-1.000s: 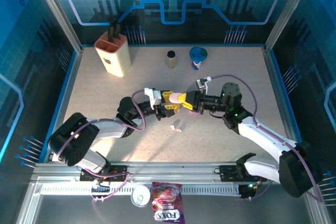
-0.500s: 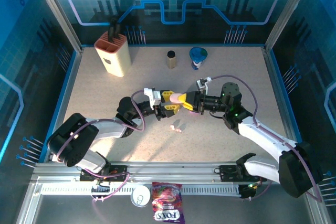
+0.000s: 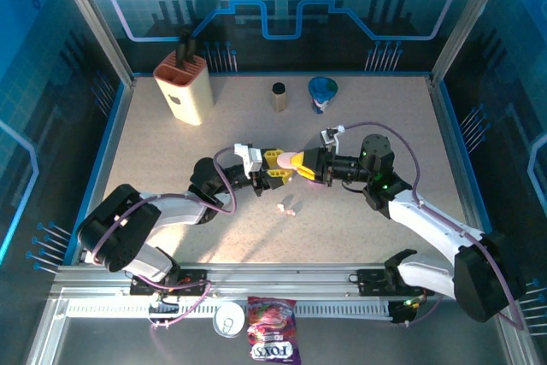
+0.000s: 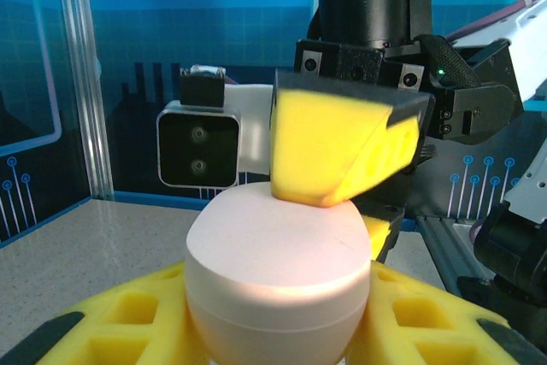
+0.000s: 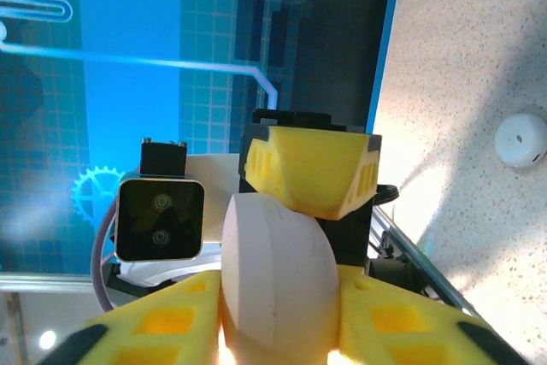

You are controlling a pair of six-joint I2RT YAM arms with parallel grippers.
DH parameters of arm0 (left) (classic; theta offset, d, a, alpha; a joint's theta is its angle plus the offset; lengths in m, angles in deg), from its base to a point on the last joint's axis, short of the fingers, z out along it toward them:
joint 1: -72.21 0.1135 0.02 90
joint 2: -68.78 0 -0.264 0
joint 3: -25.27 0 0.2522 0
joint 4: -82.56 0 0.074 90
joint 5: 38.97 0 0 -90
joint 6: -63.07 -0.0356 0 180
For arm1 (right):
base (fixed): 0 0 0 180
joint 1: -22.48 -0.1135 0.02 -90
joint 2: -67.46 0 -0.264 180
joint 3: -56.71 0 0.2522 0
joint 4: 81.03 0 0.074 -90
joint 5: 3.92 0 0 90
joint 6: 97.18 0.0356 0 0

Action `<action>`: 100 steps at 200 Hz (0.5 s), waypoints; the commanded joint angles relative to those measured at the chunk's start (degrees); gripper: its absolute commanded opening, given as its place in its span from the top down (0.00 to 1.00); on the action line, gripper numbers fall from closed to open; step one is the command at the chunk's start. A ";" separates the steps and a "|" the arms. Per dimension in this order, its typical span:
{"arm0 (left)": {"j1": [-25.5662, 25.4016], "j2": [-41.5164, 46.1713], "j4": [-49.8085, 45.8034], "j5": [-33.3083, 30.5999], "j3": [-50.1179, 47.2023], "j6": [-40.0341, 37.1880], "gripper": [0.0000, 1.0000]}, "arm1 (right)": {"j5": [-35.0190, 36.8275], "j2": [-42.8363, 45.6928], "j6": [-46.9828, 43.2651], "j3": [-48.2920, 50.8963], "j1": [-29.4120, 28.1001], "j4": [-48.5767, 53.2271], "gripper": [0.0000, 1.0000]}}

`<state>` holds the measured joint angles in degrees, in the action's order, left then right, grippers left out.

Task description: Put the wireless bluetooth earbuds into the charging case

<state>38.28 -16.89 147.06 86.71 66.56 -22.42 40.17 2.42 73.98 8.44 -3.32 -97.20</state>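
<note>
Pink charging case (image 3: pixel 289 160) is held over the middle of the surface (image 3: pixel 171 160), clamped at once by the left hand (image 3: pixel 277 167) and, from the opposite side, by the right hand (image 3: pixel 306 165), while the earbuds (image 3: pixel 286 208) are seen lying on the surface just in front of both hands, apart from the case.

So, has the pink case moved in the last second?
No. The pink case is the same distance up from the loose earbuds on the table as before.
</note>
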 commanded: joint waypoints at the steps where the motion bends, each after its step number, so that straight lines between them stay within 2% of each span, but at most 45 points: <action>1: -0.38 0.25 2.07 1.85 0.49 -0.30 0.75 | 1.88 1.88 -4.65 0.22 0.99 1.73 0.47; 22: -0.32 -0.07 2.03 2.23 0.00 0.12 0.74 | 3.89 4.31 -12.30 -0.58 2.06 6.28 0.29; 56: -0.25 0.80 1.99 4.98 -1.23 0.42 0.74 | 7.59 8.69 -31.94 -5.49 2.43 21.33 0.19; 78: -0.25 1.97 1.99 6.70 -2.23 1.14 0.74 | 12.48 10.64 -51.66 -12.11 0.74 36.19 0.15; 100: -0.23 2.78 1.99 8.34 -2.99 2.36 0.74 | 21.14 10.34 -71.05 -20.86 -5.72 50.64 0.12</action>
<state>38.28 -16.26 147.15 91.26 64.73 -21.93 51.73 11.80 30.38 -4.21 -3.65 -65.57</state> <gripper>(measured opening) 0.355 0.872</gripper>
